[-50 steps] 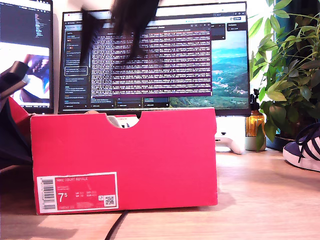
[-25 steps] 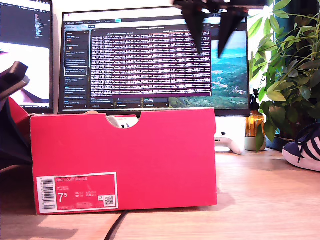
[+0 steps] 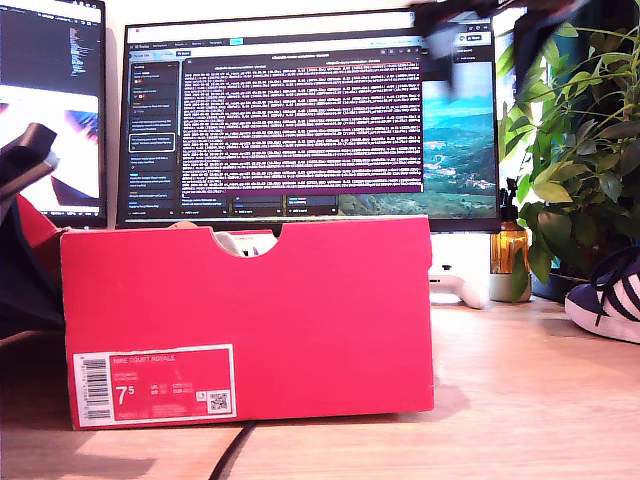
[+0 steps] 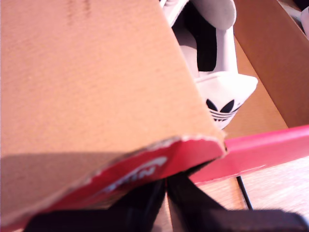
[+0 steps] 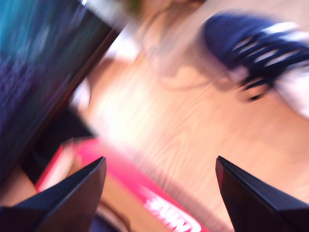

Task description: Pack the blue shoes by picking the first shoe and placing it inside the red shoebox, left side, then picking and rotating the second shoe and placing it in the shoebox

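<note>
Spread and empty, my second end effector hangs above the worktop beside the red shoebox. One blue shoe already lies inside. The other shoe waits on the worktop, well apart from the shoebox on the exterior view's right, with open room between. My first end effector is shut and empty beside the red lid at the shoebox's edge.

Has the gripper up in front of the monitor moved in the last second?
Yes. My second gripper has swung toward the exterior view's right, from above the red shoebox's notch to past the box's right end, nearing the plant and the blue shoe.
</note>
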